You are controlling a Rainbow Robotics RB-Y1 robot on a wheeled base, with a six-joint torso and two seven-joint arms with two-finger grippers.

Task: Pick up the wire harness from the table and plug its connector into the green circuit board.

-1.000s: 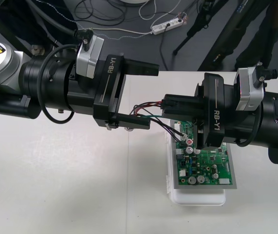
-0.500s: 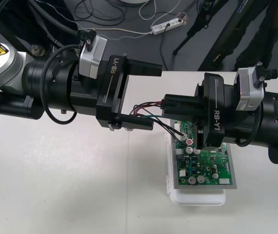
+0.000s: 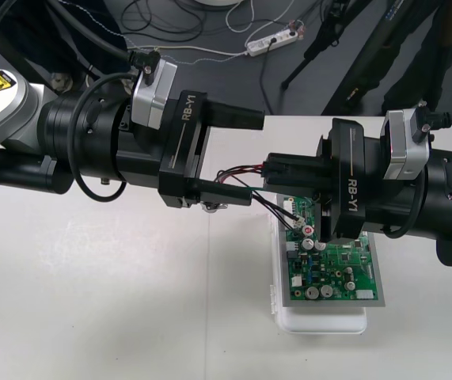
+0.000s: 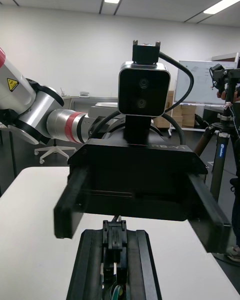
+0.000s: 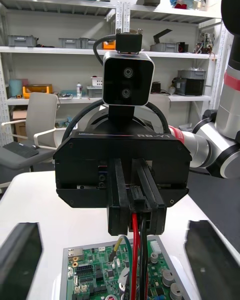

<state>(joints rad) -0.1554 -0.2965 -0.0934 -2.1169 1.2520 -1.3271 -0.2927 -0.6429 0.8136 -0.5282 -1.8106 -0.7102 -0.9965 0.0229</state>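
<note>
My right gripper [image 3: 273, 174] hangs over the far end of the green circuit board [image 3: 332, 269] and is shut on the wire harness [image 3: 237, 176]. In the right wrist view its fingers [image 4: 89, 265] clamp the small black plug [image 4: 114, 241]. Red, black and green wires [image 5: 135, 235] hang from those fingers down toward the board [image 5: 95, 275]. My left gripper [image 3: 251, 157] faces it from the left, open, with its lower finger [image 3: 226, 193] crossing the wire loop. In the left wrist view its fingers [image 5: 17, 255] stand far apart, either side of the right gripper.
The board sits on a white base [image 3: 320, 323] at the table's right middle. Bare table [image 3: 115, 301] spreads to the left and front. Beyond the far edge, cables and a power strip [image 3: 271, 41] lie on the dark floor.
My left gripper has moved slightly right toward the right gripper and has started to close. The right gripper and harness have stayed still.
</note>
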